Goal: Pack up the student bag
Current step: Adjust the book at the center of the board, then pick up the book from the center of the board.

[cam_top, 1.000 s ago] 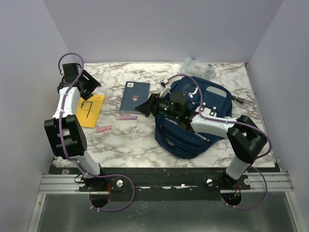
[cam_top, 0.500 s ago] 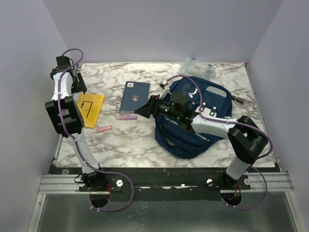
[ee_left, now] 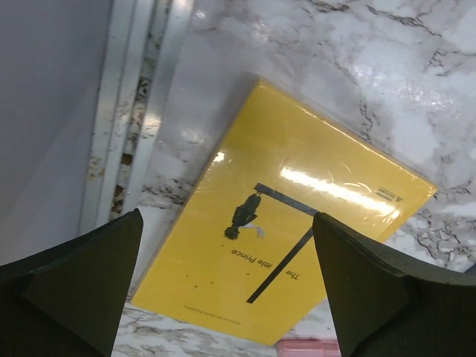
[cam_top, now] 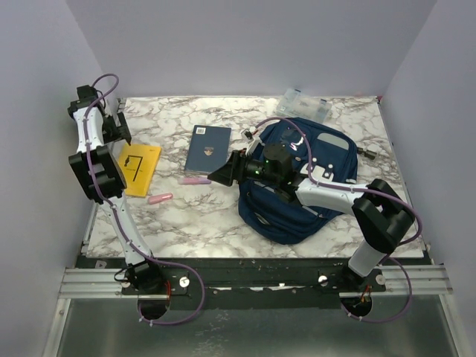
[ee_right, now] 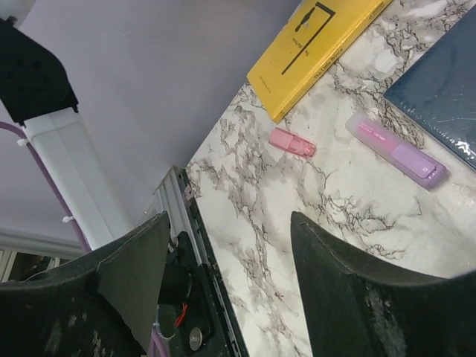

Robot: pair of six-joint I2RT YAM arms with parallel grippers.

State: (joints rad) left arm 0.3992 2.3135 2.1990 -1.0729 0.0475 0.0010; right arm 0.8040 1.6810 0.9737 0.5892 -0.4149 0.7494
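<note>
The student bag (cam_top: pixel 320 160), navy blue with grey stripes, lies on the right half of the marble table (cam_top: pixel 201 219). My right arm reaches across it, and my right gripper (cam_top: pixel 222 172) (ee_right: pixel 230 219) stands open just past the bag's left edge, with nothing between its fingers. My left gripper (cam_top: pixel 117 131) (ee_left: pixel 227 219) hovers open and empty over the yellow book (cam_top: pixel 139 169) (ee_left: pixel 290 223) (ee_right: pixel 316 44) near the table's far left edge. A dark blue notebook (cam_top: pixel 207 147) (ee_right: pixel 446 89) lies between the book and the bag.
A purple highlighter (cam_top: pixel 195 180) (ee_right: pixel 398 150) and a small pink piece (cam_top: pixel 160 198) (ee_right: pixel 291 143) lie in front of the notebook. A clear plastic compartment box (cam_top: pixel 303 104) stands behind the bag. Walls close in on three sides, and a metal rail (ee_left: pixel 126 111) borders the table's left edge.
My left arm has swung down and left toward the left wall, and its jaws have opened wider. My right gripper has opened slightly more and hardly moved.
</note>
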